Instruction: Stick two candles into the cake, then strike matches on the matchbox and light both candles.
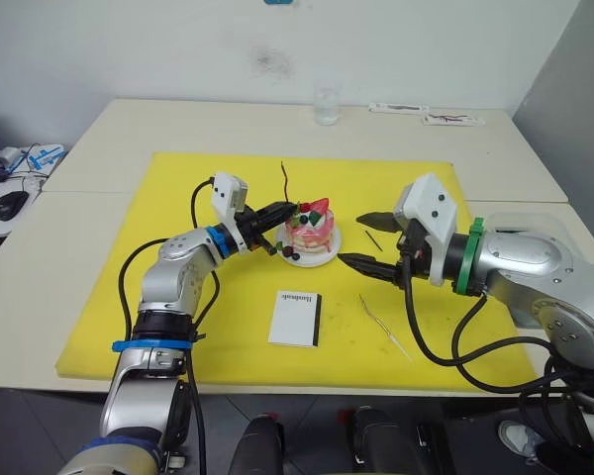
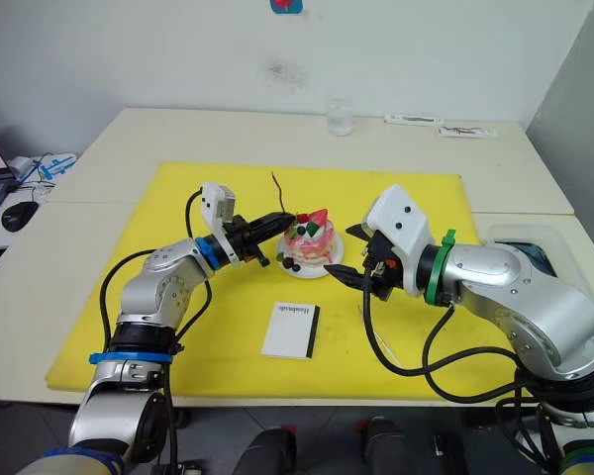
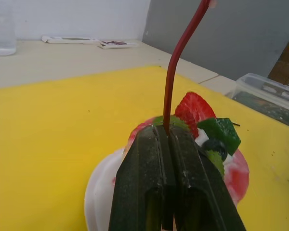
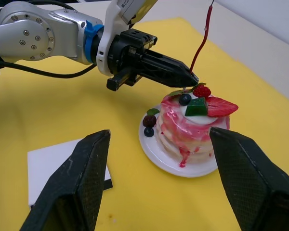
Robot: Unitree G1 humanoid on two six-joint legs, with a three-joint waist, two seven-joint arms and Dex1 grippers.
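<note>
1. Currently I see the left gripper (image 1: 291,210) with jaws clamped on the dark red candle (image 1: 286,181), upright at the cake's top.
2. Cake (image 1: 310,230) sits on its white plate (image 1: 322,256), mid yellow mat (image 1: 178,247).
3. Right gripper (image 1: 360,237): jaws wide apart, empty, just beside the plate.
4. Matchbox (image 1: 295,319) lies nearer me; gold candle (image 1: 384,326) and one match (image 1: 373,239) lie under the right gripper's side.

Bright even indoor light, soft faint shadows; close left wrist fingers (image 3: 176,187) slightly blurred

Silver arms with black cables looping off them, white wrist boxes, black textured fingers, blue bands left, green right.
</note>
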